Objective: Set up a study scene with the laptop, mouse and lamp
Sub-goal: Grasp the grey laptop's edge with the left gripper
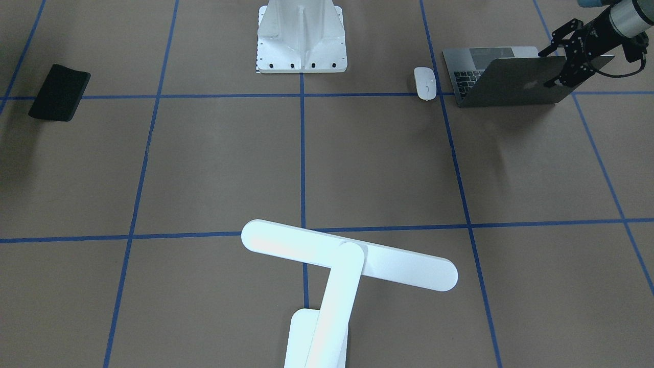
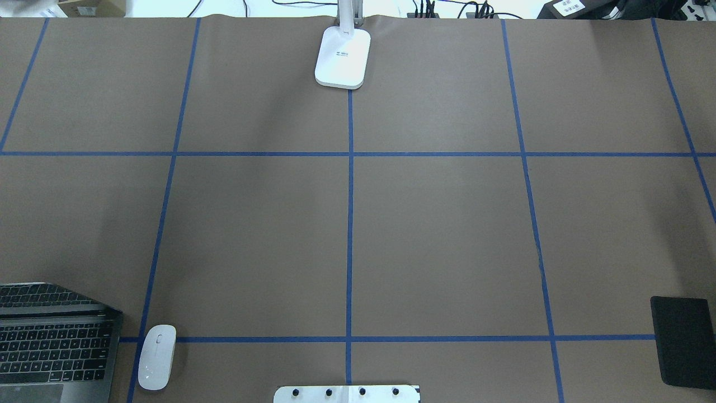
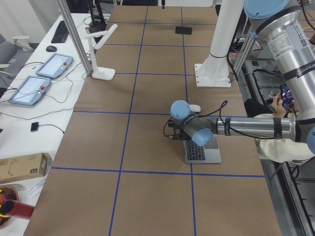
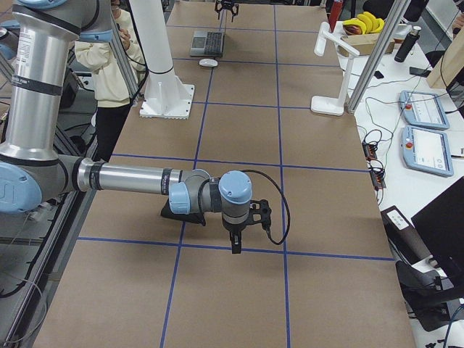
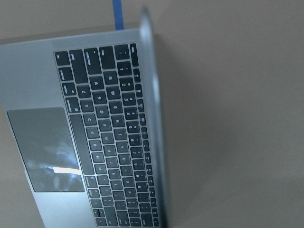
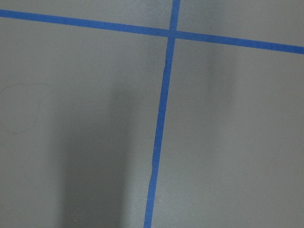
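The dark-grey laptop (image 1: 511, 84) stands half open at the table's left near corner, its keyboard (image 5: 114, 137) showing in the left wrist view. My left gripper (image 1: 546, 69) is at the lid's top edge, open, one finger on each side of the lid. The white mouse (image 1: 425, 83) lies just beside the laptop (image 2: 56, 341), apart from it. Far across the table the white lamp (image 1: 347, 260) stands on its base (image 2: 343, 57) at the middle of the far edge. My right gripper (image 4: 235, 243) hangs over bare table; it is open.
A flat black pad (image 1: 60, 92) lies at the near right corner. The white ribbed pedestal (image 1: 301, 36) stands bolted at the robot's side. A person (image 3: 280, 142) stands beside the table behind the robot. Blue tape lines (image 6: 159, 128) grid the brown surface.
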`<state>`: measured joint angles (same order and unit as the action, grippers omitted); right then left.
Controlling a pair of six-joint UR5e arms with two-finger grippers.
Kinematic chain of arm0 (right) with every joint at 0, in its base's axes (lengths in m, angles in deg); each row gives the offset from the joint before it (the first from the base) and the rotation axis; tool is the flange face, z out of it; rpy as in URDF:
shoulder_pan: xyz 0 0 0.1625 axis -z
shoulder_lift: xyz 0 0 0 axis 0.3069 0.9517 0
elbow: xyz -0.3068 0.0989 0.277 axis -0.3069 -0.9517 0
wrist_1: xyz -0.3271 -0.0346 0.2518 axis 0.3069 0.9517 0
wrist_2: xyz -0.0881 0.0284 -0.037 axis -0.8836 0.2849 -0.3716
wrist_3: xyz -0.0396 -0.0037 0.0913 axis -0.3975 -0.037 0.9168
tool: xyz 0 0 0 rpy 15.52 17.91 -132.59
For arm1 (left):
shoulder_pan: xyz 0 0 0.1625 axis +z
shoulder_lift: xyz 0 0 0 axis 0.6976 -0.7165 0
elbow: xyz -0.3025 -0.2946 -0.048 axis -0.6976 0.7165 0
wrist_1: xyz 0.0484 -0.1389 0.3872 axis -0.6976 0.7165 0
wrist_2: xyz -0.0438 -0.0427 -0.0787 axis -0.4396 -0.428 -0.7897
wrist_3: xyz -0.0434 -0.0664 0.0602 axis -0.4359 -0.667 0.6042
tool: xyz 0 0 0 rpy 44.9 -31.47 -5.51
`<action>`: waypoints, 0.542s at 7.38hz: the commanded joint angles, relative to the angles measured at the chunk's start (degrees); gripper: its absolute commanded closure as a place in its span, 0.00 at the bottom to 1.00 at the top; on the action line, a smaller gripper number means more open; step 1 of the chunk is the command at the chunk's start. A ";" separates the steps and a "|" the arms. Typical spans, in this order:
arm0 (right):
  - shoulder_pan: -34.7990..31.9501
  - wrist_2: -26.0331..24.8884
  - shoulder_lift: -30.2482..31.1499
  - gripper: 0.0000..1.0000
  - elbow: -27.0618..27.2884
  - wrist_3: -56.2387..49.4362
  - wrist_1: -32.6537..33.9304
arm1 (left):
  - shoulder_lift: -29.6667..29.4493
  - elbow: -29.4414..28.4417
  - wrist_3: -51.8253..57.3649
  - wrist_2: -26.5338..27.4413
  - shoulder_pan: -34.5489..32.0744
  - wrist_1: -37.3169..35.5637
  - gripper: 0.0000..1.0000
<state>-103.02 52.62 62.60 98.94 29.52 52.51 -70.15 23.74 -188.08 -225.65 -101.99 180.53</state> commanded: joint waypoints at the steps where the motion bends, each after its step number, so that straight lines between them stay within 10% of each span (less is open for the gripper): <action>1: 0.06 -0.07 0.09 0.00 -0.09 0.02 -0.42 | -0.14 -0.09 -1.26 0.55 0.89 0.93 0.79; 2: -0.02 -0.07 0.09 0.00 0.00 0.02 -0.42 | -0.14 -0.01 -1.17 0.55 0.89 0.84 1.00; 4: -0.02 -0.07 0.09 0.00 -0.09 -0.06 -0.42 | -0.14 0.08 -0.73 -0.06 0.62 0.93 1.00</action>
<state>-103.03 52.56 62.69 98.88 29.52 52.11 -70.27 23.74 -189.11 -225.34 -101.21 181.42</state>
